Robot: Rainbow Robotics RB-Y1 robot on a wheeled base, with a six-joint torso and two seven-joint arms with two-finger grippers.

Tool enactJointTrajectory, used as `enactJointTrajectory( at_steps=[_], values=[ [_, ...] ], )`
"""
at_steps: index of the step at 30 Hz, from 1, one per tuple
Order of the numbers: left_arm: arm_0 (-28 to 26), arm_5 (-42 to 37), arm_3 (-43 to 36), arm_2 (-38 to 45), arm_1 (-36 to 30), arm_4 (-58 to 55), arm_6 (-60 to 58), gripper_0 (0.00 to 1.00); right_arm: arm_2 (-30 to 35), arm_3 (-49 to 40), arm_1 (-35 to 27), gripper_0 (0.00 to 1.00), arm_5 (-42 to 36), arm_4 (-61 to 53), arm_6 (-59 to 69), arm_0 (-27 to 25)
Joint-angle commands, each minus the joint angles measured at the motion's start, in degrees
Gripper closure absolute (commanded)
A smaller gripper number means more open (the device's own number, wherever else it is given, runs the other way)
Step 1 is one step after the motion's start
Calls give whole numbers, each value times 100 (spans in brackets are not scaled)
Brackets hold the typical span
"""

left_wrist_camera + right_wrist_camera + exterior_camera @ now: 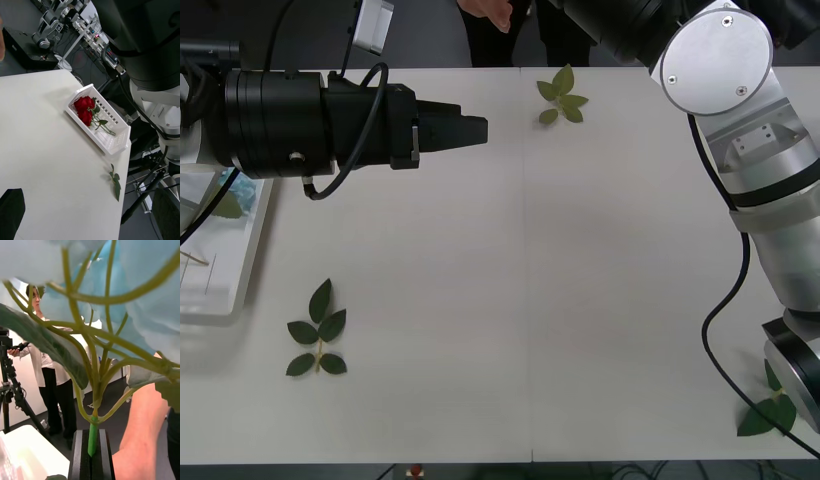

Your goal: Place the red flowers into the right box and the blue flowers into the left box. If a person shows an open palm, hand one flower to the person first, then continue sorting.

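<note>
Left arm: extended level across the bench from the left side, black wrist and forearm horizontal. Left gripper [480, 128] points toward the bench centre, jaws spread apart, nothing between them.

Right arm: silver links rise from the lower right, forearm reaching up past the far edge. Right gripper [91, 455] jaws closed on a blue flower [112, 296] stem, head up.

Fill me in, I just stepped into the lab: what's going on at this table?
The robot is sorting artificial flowers. Its right gripper is shut on a blue flower by the stem, raised off the table next to a person's arm, seemingly handing it over. The left gripper hovers over the table with open fingers, holding nothing. Two red flowers already lie in the right box. Loose leaf sprigs lie on the table.
</note>
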State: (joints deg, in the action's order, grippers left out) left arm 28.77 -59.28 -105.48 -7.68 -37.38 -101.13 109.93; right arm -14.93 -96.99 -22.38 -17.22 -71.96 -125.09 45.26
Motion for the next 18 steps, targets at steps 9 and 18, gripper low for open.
enactJointTrajectory(
  at_steps=[9, 18],
  values=[
    [-100, 39, -175, 153, 90, -73, 274, 2, 122, 39, 147, 74, 35, 85, -411, 300],
    [-100, 39, -175, 153, 90, -73, 274, 2, 122, 39, 138, 0, 26, 33, -437, 300]
  ],
)
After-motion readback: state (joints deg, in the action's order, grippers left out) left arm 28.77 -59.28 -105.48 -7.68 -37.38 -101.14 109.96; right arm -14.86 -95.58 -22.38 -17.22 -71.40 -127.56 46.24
